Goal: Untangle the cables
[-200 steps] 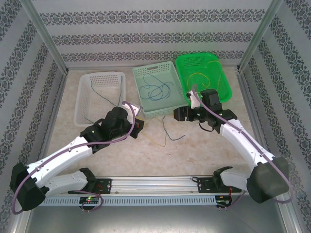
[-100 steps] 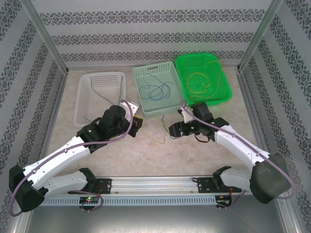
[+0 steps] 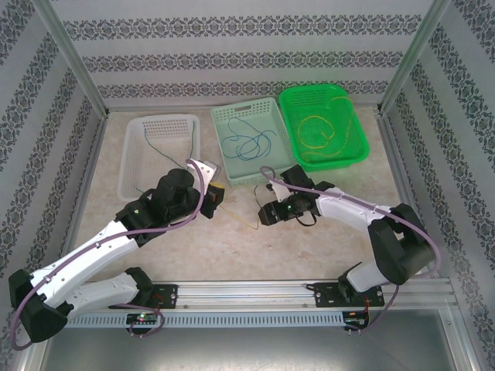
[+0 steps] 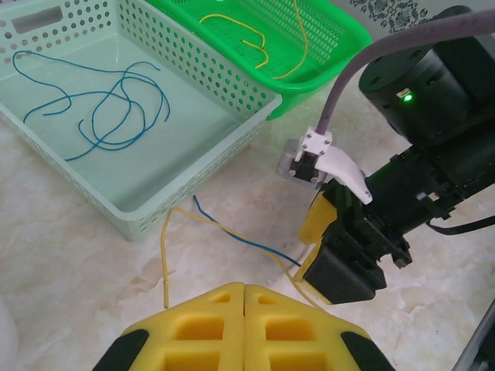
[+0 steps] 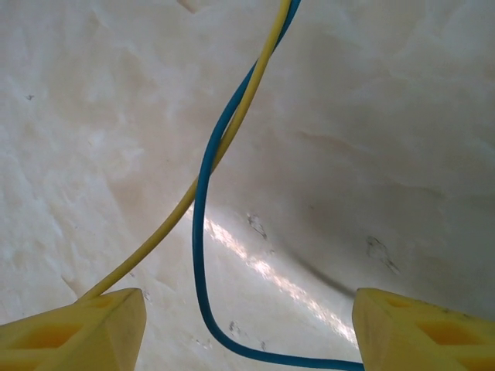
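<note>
- Your left claw point(image 4: 244, 308) is fully closed: its two yellow fingers press flat against each other, and you can see nothing caught between them.
- It hovers high over the marbled beige table point(image 3: 232, 247), just in front of the pale mint perforated plastic basket point(image 4: 193, 166).
- Your right claw point(image 5: 246, 332) is spread wide, with one yellow finger at each lower corner of the right wrist view. It has hold of nothing.
- A thin yellow wire point(image 5: 179, 207) and a thin blue wire point(image 5: 199, 232) lie on the table between those fingers, crossing each other twice.
- In the left wrist view, the same pair runs from the mint basket's near wall across to your right claw. The yellow wire also runs out of sight behind your left claw's fingertips.
- More blue wires point(image 4: 108, 108) curl loosely inside the mint basket.
- Yellow wires point(image 4: 255, 35) lie in the bright green perforated plastic basket point(image 3: 352, 151) to its right.
- A thin dark wire point(image 3: 149, 141) lies in the white perforated plastic basket point(image 3: 130, 166) on the left.
</note>
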